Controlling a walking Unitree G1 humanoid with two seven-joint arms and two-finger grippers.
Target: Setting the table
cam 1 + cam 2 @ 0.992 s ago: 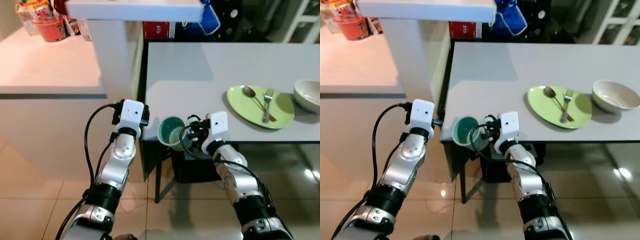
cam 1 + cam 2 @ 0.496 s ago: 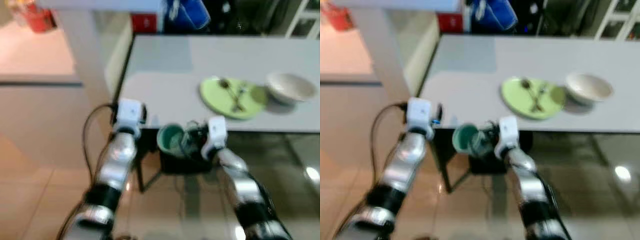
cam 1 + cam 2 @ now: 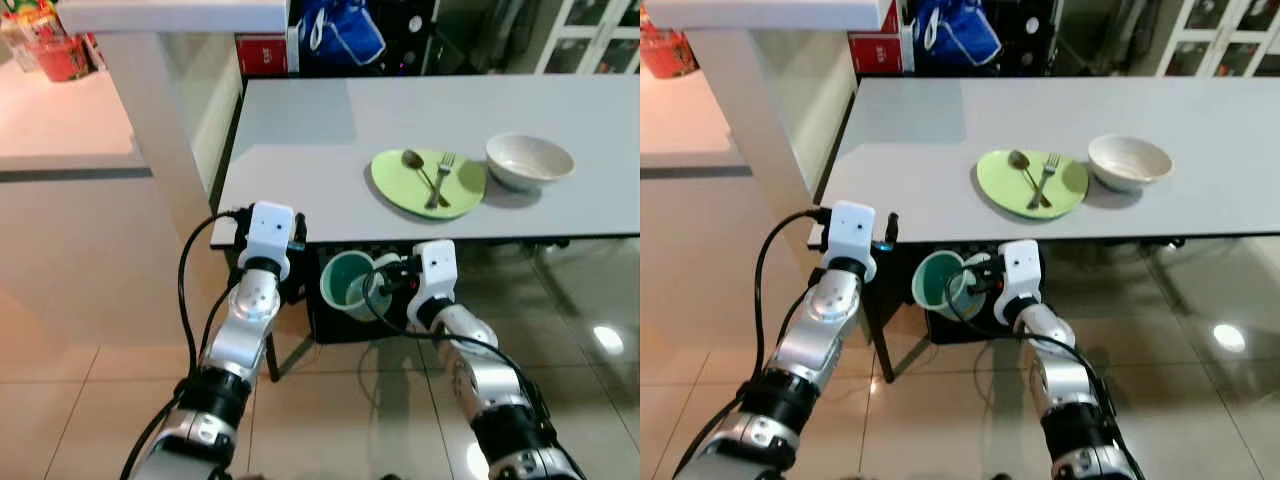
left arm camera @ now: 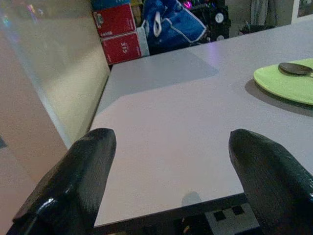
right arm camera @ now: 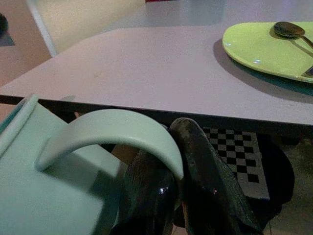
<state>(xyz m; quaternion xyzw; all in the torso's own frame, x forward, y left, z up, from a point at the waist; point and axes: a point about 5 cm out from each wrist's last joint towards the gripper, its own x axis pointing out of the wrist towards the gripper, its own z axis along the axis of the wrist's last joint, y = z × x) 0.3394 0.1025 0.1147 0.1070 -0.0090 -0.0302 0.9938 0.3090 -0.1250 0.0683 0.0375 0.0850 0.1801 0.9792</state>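
Observation:
A teal mug (image 3: 345, 282) hangs tilted just in front of and below the near edge of the grey table (image 3: 300, 170). My right gripper (image 5: 178, 164) is shut on its curved handle (image 5: 112, 128). My left gripper (image 4: 171, 147) is open with nothing between its fingers, at the table's near left corner. On the table sits a green plate (image 3: 428, 183) carrying a spoon (image 3: 415, 165) and a fork (image 3: 443, 178). A white bowl (image 3: 529, 160) stands right beside the plate.
A white pillar (image 3: 150, 110) and a pale counter (image 3: 60, 120) with a red container (image 3: 58, 55) stand at the left. A blue bag (image 3: 345, 35) and red box (image 3: 262, 55) lie beyond the table. A black checkered box (image 5: 234, 152) sits under it.
The whole view has shifted after a blurred moment: the table sits higher, and the plate and bowl are nearer the middle. The mug stays in my right gripper; the left stays open.

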